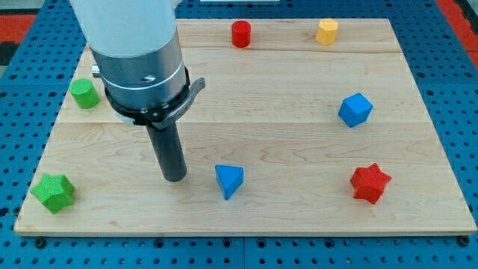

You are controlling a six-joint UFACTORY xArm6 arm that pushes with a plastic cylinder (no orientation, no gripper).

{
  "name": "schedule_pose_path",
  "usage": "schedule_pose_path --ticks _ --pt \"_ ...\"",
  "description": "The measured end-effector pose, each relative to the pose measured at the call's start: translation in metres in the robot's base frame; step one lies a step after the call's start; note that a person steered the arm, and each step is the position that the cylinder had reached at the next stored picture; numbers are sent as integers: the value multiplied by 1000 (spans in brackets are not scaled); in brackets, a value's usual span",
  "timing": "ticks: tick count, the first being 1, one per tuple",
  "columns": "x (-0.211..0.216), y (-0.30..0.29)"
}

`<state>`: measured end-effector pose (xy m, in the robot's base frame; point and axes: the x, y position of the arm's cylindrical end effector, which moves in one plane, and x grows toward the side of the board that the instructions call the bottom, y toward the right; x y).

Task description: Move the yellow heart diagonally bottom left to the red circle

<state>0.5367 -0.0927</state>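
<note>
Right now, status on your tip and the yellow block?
My tip at lower left, touching nothing. Yellow block at top right, untouched. Red cylinder left of it. Blue wedge beside tip.

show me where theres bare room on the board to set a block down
Widest bare patch: mid-board, bordered by the red circle, blue cube and blue triangle. Another lies between the blue triangle and red star. Crowded at the view's left, where my tip stands beside the green blocks.

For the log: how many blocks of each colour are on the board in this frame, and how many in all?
Red: 2 — red cylinder, red star
Blue: 2 — blue cube, blue triangle
Green: 2 — green cylinder, green star
Yellow: 1 — yellow block
Total: 7
</note>
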Motion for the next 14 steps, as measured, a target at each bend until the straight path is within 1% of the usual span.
schedule_pose_path --ticks 2,3,4,5,6,7,8,9,10,11,12,13,14 --pt "-3 9" --pt "-35 71" --pt "-74 99" --pt "-167 124" --pt "-215 74" --pt "-295 28" --pt "-344 1" --pt "-344 -47" --pt "-345 -154" --pt "-330 -210" --pt "-287 -169" --pt "-293 -152" --pt "-304 -149"
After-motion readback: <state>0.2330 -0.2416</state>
